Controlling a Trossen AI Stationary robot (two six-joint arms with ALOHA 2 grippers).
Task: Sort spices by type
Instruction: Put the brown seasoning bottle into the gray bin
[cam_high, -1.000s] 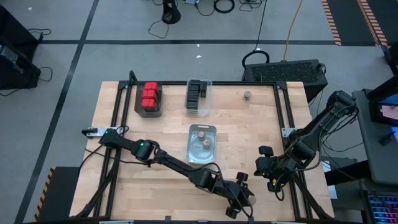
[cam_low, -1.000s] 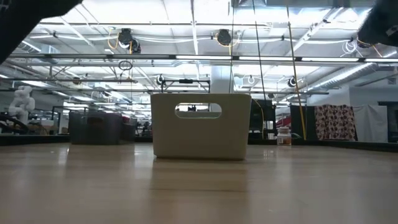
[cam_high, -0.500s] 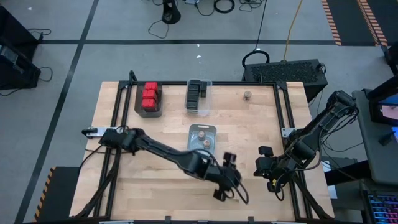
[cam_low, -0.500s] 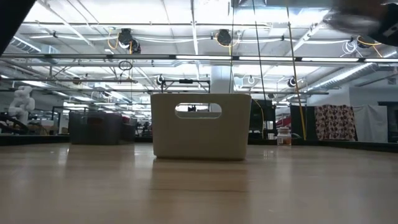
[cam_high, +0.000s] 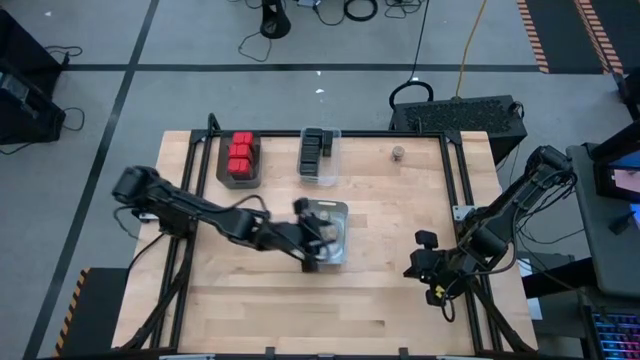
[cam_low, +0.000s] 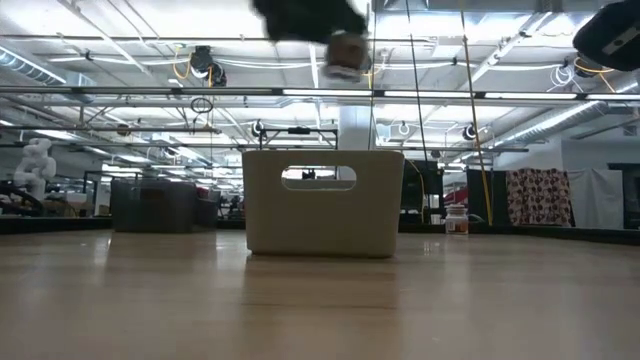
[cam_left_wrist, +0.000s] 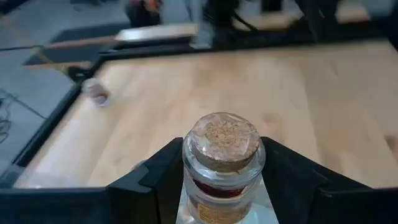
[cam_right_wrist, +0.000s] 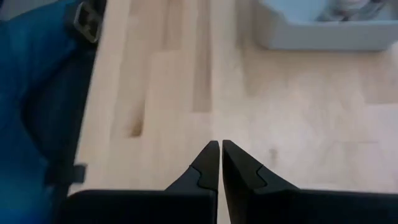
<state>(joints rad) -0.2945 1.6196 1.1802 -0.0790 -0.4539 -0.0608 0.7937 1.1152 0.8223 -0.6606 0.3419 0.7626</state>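
My left gripper (cam_high: 318, 238) is shut on a small round glass jar (cam_left_wrist: 224, 162) with a cork top and holds it over the grey middle bin (cam_high: 342, 212), where other such jars lie. In the low view this jar (cam_low: 345, 48) hangs high above the bin (cam_low: 323, 205). Red boxes (cam_high: 240, 157) fill a bin at the far left, and black boxes (cam_high: 316, 153) fill the one beside it. One lone jar (cam_high: 398, 153) stands on its base at the far right. My right gripper (cam_high: 430, 272) waits shut near the table's right edge. My left gripper pinches the jar's glass body (cam_left_wrist: 186, 177), just below the neck, between its two fingers (cam_left_wrist: 283, 177), one on each side. The fingers reach in from the table's left, slanting down. The jar stands upright, cork up, lifted clear above the bin.
The lone jar (cam_left_wrist: 96, 91) also shows in the left wrist view, near the black frame rail along the table's edge. The middle bin's corner (cam_right_wrist: 323, 28) shows ahead of my right gripper (cam_right_wrist: 220, 155). Bare wood stretches along the near half of the table.
My left gripper has carried the jar from the table's near edge, right of centre, up and toward the far left, to a spot over the middle bin. It has tipped closer to level on the way. The jar has stayed in the hold.
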